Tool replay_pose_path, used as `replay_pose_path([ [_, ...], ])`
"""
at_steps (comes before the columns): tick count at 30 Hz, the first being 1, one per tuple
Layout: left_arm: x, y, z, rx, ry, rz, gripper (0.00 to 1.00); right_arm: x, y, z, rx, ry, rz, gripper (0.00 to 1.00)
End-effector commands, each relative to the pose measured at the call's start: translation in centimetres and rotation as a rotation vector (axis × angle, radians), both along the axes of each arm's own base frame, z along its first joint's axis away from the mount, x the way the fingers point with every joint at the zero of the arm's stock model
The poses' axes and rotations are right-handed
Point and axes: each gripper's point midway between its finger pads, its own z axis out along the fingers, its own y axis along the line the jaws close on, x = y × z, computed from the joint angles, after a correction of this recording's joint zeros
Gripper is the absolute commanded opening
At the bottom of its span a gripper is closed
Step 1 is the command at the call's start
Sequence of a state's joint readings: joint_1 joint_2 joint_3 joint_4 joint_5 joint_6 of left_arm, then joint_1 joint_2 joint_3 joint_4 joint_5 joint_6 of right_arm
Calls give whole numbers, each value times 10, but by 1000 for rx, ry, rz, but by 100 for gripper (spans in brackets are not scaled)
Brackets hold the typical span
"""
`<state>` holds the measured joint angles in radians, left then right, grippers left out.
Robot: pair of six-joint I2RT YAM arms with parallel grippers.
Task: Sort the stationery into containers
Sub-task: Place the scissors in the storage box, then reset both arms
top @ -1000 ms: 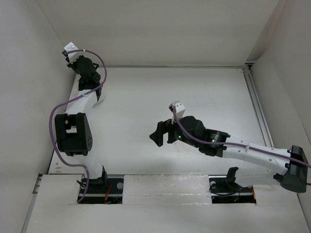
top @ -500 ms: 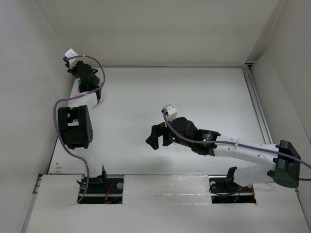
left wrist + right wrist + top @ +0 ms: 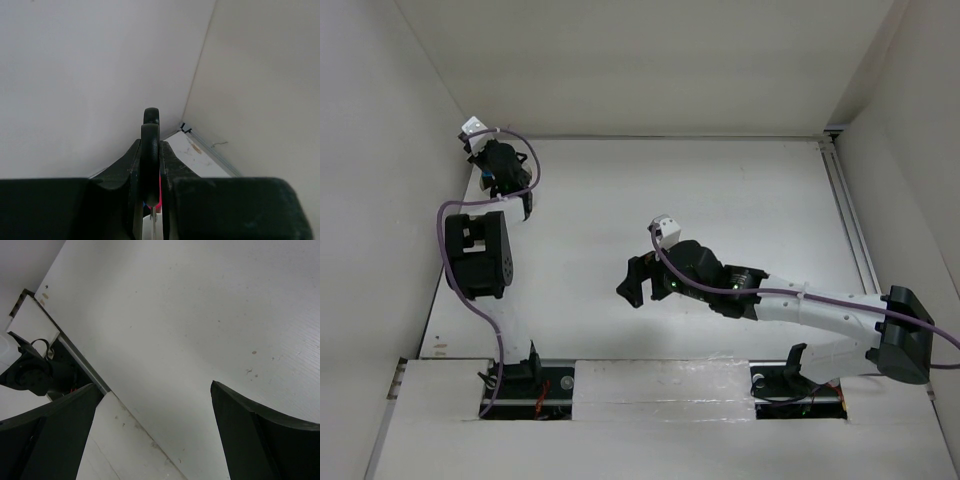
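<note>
The black-handled scissors (image 3: 150, 131) are pinched edge-on between the left fingers (image 3: 127, 167), which are closed tight on the handle loop, with a bit of pink and blue showing just below. The left arm (image 3: 475, 255) reaches toward the 10 o'clock corner of the surface (image 3: 740, 200). Near the centre, the right fingers (image 3: 250, 440) stand wide apart with nothing between them, pointing toward 9 o'clock, on the right arm (image 3: 800, 305) stretched low from 4 o'clock.

I see white table (image 3: 740, 200), white walls (image 3: 620, 60). Black on left gripper (image 3: 150, 160) and right gripper (image 3: 632, 282), arm links (image 3: 832, 318) white, cables (image 3: 442, 220) purple. Black scissors (image 3: 151, 116) handle; pink and blue specks beneath it, can't tell whose.
</note>
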<state>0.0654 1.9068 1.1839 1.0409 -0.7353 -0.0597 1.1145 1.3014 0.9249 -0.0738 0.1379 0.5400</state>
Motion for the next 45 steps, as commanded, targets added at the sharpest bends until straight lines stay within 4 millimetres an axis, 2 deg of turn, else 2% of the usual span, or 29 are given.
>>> replay_pose_path([
  [1,0,0,13,-12,-96,1,0,0,9,26,86,-34,7,100],
  [10,1,-2,5,-33,-86,-16,0,4,13,28,86,-38,-2,100],
  [12,1,-4,-3,-39,-65,-25,4,4,13,28,86,-38,-2,100],
  [21,0,-9,-6,-64,-51,-56,7,4,9,37,110,-53,-10,100],
  [23,0,-10,-6,-64,-40,-65,11,4,9,37,110,-53,-10,100],
  [24,-2,-10,1,-63,-54,-66,14,4,9,37,110,-53,-10,100],
  [26,-1,-15,9,-58,-50,-102,20,3,8,41,118,-57,-10,100],
  [27,1,-22,6,-59,-38,-121,24,3,8,41,118,-57,-10,100],
  [28,0,-28,14,-51,-46,-133,32,3,8,41,118,-57,-10,100],
  [32,0,-34,33,-33,-64,-150,48,4,10,45,126,-61,-10,100],
  [35,-2,-41,49,-31,-79,-171,50,3,8,49,135,-64,-10,100],
  [36,-8,-44,68,-32,-123,-189,52,3,8,49,135,-64,-10,100],
  [38,-14,-48,85,-32,-144,-218,57,3,8,57,151,-72,-10,100],
  [39,-21,-52,111,-22,-182,-241,62,3,8,57,151,-72,-10,100],
  [41,-26,-55,128,-46,-182,-260,87,9,8,66,159,-98,-34,100],
  [42,-30,-57,154,-47,-215,-275,98,12,5,68,147,-110,-49,100],
  [43,-41,-60,177,-52,-243,-287,100,18,-1,66,117,-115,-93,100],
  [44,-44,-62,176,-69,-181,-297,100,22,-5,67,98,-126,-114,100],
  [45,-50,-65,202,-86,-215,-314,100,27,-8,79,101,-140,-143,100],
])
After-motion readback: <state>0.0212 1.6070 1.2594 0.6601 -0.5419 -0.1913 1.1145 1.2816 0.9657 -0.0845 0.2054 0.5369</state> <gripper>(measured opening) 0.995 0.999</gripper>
